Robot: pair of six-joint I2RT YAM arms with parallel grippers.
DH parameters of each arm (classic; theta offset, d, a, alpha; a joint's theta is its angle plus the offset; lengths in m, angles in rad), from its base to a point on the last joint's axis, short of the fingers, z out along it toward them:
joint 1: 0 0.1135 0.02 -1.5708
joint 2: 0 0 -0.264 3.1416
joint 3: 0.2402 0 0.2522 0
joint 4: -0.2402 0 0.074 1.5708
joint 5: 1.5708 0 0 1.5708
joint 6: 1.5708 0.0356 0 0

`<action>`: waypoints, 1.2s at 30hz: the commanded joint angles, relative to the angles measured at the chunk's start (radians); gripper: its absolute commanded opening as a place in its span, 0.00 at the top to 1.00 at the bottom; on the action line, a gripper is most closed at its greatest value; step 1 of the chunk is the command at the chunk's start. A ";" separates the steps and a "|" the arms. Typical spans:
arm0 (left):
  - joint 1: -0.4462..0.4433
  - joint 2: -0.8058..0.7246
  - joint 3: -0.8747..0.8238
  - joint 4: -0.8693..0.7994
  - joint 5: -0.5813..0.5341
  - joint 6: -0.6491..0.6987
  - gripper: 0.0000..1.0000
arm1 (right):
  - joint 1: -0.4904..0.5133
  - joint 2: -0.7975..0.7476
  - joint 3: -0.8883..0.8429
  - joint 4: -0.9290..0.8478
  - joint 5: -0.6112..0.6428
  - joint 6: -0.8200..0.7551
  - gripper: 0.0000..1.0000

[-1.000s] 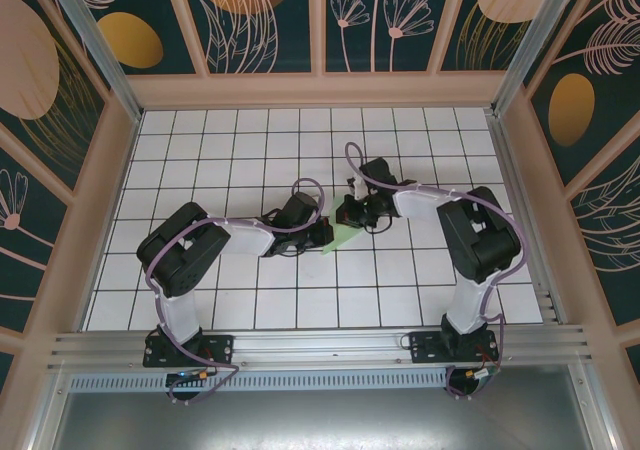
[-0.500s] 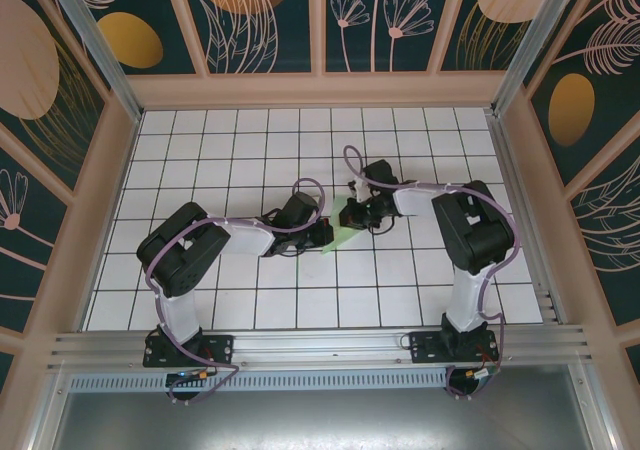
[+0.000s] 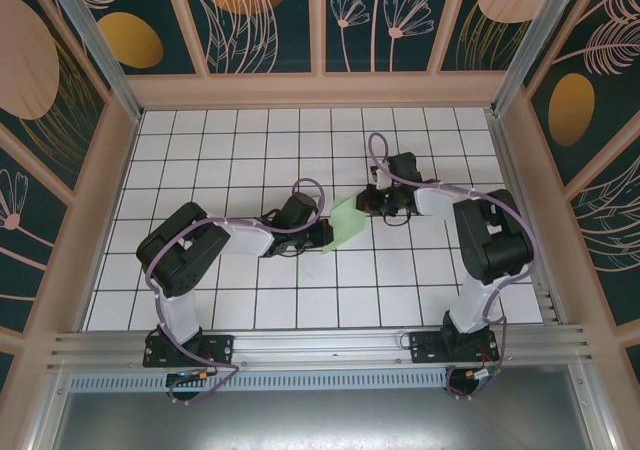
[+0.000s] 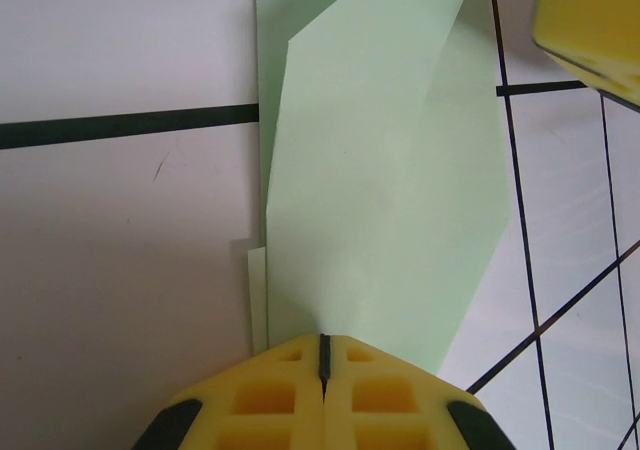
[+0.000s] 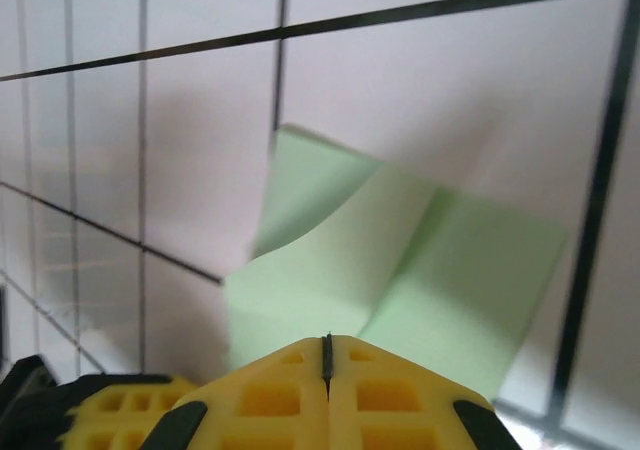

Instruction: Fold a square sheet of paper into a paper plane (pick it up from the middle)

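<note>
The square sheet of paper [image 3: 345, 224] is pale mint green and lies partly folded in layers on the white tiles between my two grippers. My left gripper [image 3: 325, 236] is shut, and its yellow tips [image 4: 323, 342] pinch the near end of the paper [image 4: 390, 170]. Just right of the paper's far corner, my right gripper [image 3: 372, 203] is also shut. In the right wrist view its tips [image 5: 326, 340] meet the paper's edge [image 5: 400, 260], and one far flap curls upward. I cannot make out whether the right pair of jaws pinches the paper.
The white grid table [image 3: 230, 150] is boxed in by wooden walls [image 3: 110, 190] on three sides. An aluminium rail [image 3: 320, 345] runs along the near edge by the arm bases. Purple cables loop over both arms.
My right gripper has drawn back to the right and a little farther away, uncovering more of the green paper. The left arm has stayed put.
</note>
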 commanded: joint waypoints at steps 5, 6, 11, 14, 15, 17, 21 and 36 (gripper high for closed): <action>-0.009 -0.026 -0.113 -0.268 0.005 0.099 1.00 | 0.127 -0.002 -0.055 0.099 -0.049 0.066 1.00; -0.008 -0.039 -0.127 -0.264 0.009 0.102 1.00 | 0.144 0.010 -0.055 0.102 -0.050 0.069 1.00; -0.007 -0.071 -0.172 -0.244 0.013 0.098 1.00 | 0.188 0.056 -0.055 0.125 -0.059 0.083 1.00; -0.008 -0.068 -0.176 -0.236 0.017 0.092 1.00 | 0.210 0.080 -0.053 0.128 -0.066 0.073 1.00; -0.008 -0.066 -0.177 -0.236 0.019 0.092 1.00 | 0.209 0.086 -0.052 0.129 -0.067 0.066 1.00; -0.008 -0.065 -0.178 -0.237 0.020 0.094 1.00 | 0.206 0.103 -0.046 0.121 -0.057 0.048 1.00; -0.008 -0.071 -0.196 -0.239 0.024 0.092 1.00 | 0.154 0.128 -0.048 0.117 -0.044 0.022 1.00; -0.009 -0.066 -0.220 -0.210 0.056 0.076 1.00 | -0.112 0.081 -0.038 0.131 -0.008 0.025 1.00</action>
